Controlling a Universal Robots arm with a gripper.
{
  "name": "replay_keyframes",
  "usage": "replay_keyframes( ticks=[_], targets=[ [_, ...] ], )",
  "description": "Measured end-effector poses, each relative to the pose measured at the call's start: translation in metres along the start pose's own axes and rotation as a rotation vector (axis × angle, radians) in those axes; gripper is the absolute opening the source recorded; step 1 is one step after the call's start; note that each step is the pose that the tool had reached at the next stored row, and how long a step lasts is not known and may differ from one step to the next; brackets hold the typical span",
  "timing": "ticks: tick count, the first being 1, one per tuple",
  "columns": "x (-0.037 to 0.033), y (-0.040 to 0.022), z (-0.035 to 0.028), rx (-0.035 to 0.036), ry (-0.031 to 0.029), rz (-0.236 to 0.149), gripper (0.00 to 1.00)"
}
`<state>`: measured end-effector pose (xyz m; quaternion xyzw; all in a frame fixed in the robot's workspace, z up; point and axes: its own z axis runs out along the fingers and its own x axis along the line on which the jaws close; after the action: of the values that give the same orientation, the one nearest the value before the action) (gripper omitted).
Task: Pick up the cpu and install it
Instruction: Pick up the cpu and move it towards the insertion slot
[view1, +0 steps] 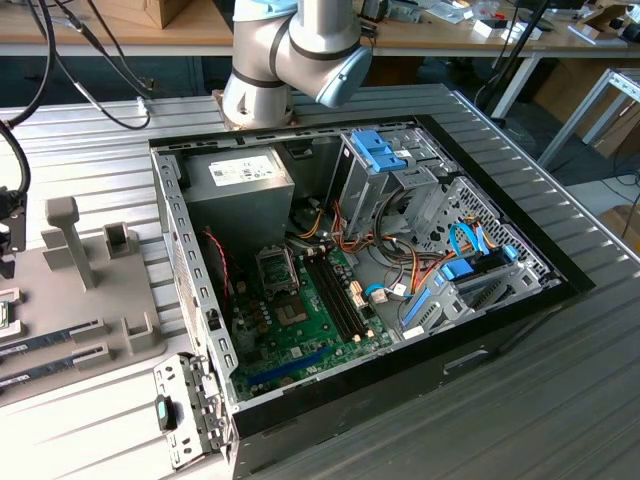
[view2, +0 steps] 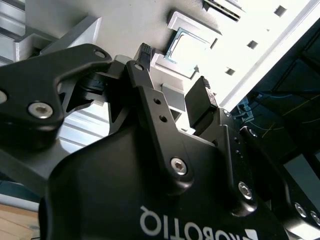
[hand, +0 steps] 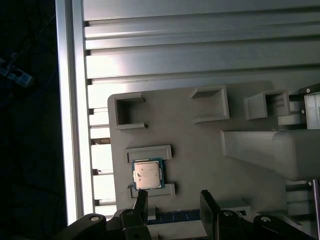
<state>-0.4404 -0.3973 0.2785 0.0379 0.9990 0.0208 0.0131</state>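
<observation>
- Plainly open, the end effector hangs over a grey fixture plate; its two black fingers stand apart with nothing between them, as both wrist views show.
- The cpu lies flat in the fixture plate, silvery metal top facing up, just beyond one fingertip and off to the side of the gap between the fingers. The fingers do not touch it.
- Being square, it has no long axis. Its edges run parallel to the two low brackets that hold it on opposite sides, and it sits level, not tilted.
- In the second wrist view the cpu shows as a bright square past the fingertips.
- The fixture plate rests on a ribbed aluminium tabletop, with several other pockets and a tall block moulded into it.
- In the exterior view the arm reaches towards that view's left, and an open computer case sits on the tabletop, showing a green motherboard and a grey power supply.
- Behind stand wooden benches, cables and cardboard boxes.
</observation>
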Motion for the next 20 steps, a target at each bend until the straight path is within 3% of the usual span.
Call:
replay_keyframes(
  ticks=[20],
  targets=[
    [0.0024,-0.0001,0.0065,0.0,0.0,0.0,0.54]
  ],
)
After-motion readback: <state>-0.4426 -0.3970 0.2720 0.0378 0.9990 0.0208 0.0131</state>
